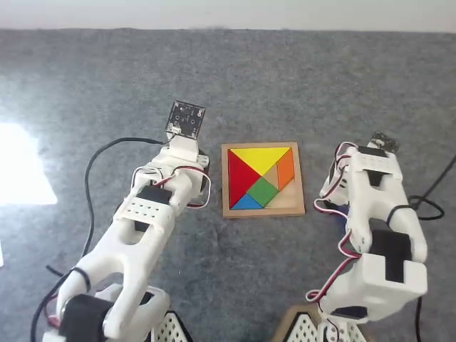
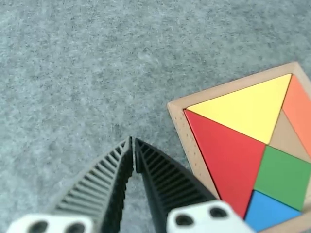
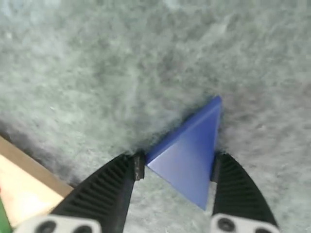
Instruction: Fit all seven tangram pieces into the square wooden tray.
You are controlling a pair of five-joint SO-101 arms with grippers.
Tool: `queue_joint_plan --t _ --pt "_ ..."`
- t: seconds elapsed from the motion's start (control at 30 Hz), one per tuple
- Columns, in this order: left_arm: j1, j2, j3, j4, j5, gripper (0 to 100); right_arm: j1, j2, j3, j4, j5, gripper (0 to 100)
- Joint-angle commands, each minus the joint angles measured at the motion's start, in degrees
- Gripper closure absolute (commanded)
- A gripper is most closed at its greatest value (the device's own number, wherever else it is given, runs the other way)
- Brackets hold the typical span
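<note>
Nearest, the white plastic left arm (image 1: 142, 221) and right arm (image 1: 377, 206) rise from their bases at the near edge of the desk (image 1: 320, 85), a flat sheet of fuzzy grey felt. The high view looks down on their backs and red and black wires. The wrist views show more. The left tool (image 2: 132, 144), two black ribbed wedges, is closed tip to tip and holds nothing; it hangs over bare felt just beside the tray (image 2: 177, 121), near its corner. The right tool (image 3: 177, 165) grips the dark blue triangle (image 3: 187, 160), a smooth flat piece lying on the felt. One finger touches a corner, the other lies along the opposite edge, and the sharpest corner points forward past the fingertips, away from the wrist. A strip of pale wood stands beside it. Farther on, between the two arms, the square wooden tray sits with its sides about square to the desk's far edge. The yellow triangle (image 2: 243, 109) has its long edge along the far side and its apex at the centre. The red triangle (image 2: 223, 160) has its long edge along the side toward the left arm. A green square (image 2: 284, 177), a light blue triangle (image 2: 269, 211) and an orange piece (image 2: 299, 109) also lie flush in it. The high view shows bare wood at the tray's near corner toward the right arm. A small bare triangle (image 2: 286, 138) shows in the middle.
</note>
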Motion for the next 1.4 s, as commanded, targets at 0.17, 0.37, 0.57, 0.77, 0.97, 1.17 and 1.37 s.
queue_joint_plan --t 0.17,0.37,0.57,0.77,0.97,1.17,1.37 --pt "0.0 -2.3 -1.2 -1.2 -0.3 98 -3.6 -10.9 -5.4 3.8 20.4 82.0" --pt "0.0 -2.3 -1.2 -1.2 -0.3 98 -12.0 -20.4 -5.6 4.4 41.1 82.0" --pt "0.0 -2.3 -1.1 -1.2 -0.3 98 -17.8 -27.6 -5.2 11.0 69.5 82.0" --pt "0.0 -2.3 -1.1 -1.3 -0.3 98 -23.9 -28.1 -5.0 17.8 96.0 82.0" --pt "0.0 -2.3 -1.3 -1.3 -0.3 98 -26.9 -28.0 -4.8 18.0 108.7 82.0" --pt "0.0 -2.3 -1.3 -1.3 -0.3 98 -28.4 -23.4 -4.8 17.9 121.4 82.0" --pt "0.0 -2.3 -1.2 -1.1 -0.3 98 -24.2 -13.5 -7.3 14.5 133.8 82.0"
